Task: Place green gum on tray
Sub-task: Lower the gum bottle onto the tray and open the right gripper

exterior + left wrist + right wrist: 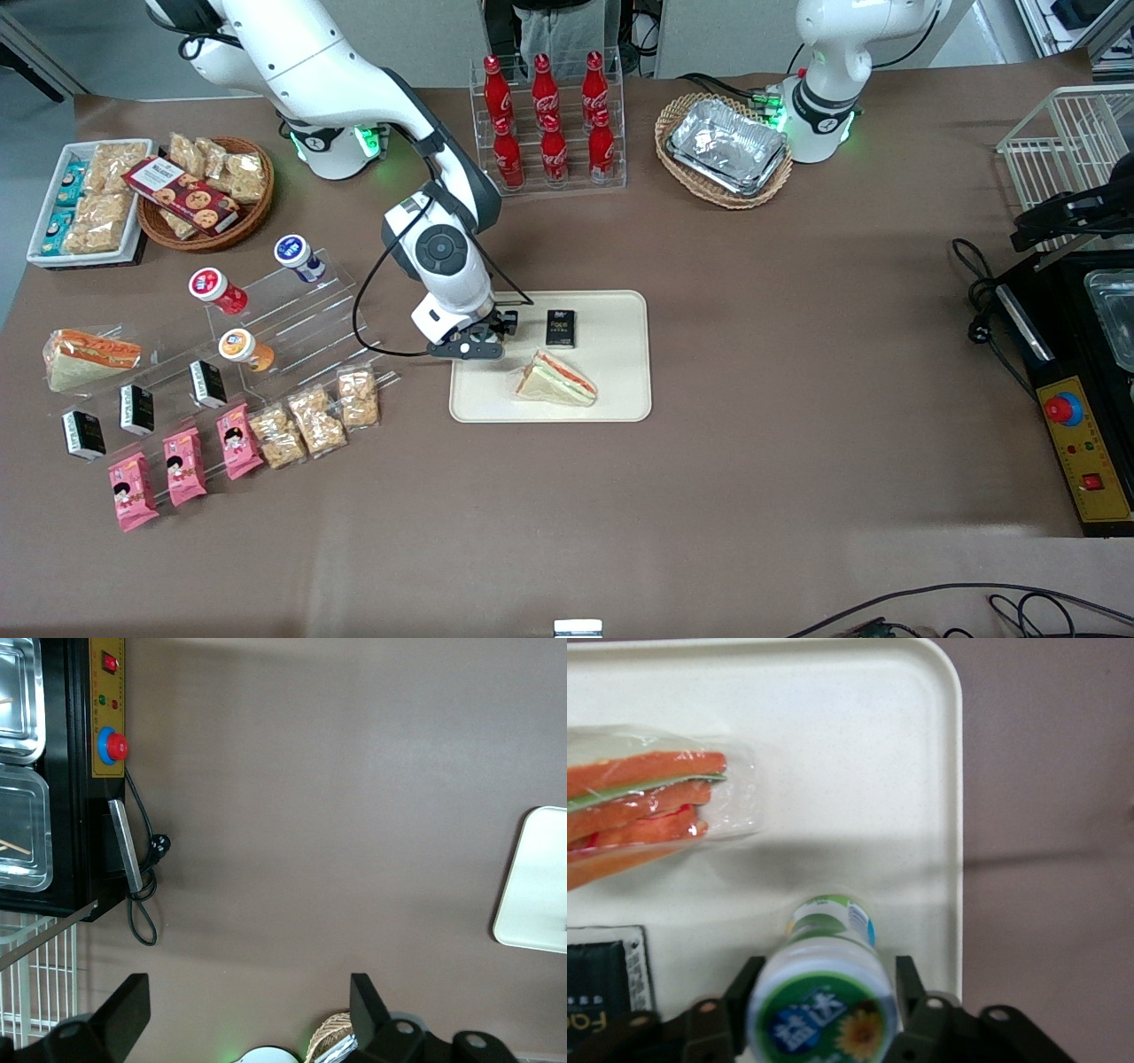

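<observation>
My right gripper (468, 347) hangs over the end of the cream-white tray (620, 390) nearest the working arm. In the right wrist view the gripper (828, 969) is opening around the green gum (824, 992), a white bottle with a green lid, one finger on each side. The bottle stands upright over the tray (859, 753) close to its rim; I cannot tell if its base touches the tray. In the front view the gum is hidden under the gripper.
On the tray lie a wrapped sandwich (556, 379) and a small black box (560, 328), both beside the gripper. A clear stepped stand (292, 310) with red-, blue- and orange-lidded bottles stands toward the working arm's end. Snack packs (314, 421) lie nearer the front camera.
</observation>
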Controlling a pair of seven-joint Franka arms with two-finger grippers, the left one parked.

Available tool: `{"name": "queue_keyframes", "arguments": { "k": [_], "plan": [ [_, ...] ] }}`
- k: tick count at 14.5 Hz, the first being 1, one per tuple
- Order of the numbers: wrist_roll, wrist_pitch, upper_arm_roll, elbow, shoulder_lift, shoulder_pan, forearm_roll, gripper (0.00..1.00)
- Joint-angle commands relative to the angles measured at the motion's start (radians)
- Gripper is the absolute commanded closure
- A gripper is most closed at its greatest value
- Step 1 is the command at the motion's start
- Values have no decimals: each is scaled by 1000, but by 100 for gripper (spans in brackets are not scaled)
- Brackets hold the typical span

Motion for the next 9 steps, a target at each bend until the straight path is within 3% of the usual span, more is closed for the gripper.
{"name": "queue_keyframes", "arguments": {
  "k": [1,6,9],
  "plan": [
    [33,25,-10,4,5,14,10,0],
    [24,-15,-16,4,-82,1,9,0],
    [-15,-194,-31,24,-234,-60,3,0]
  ]
}}
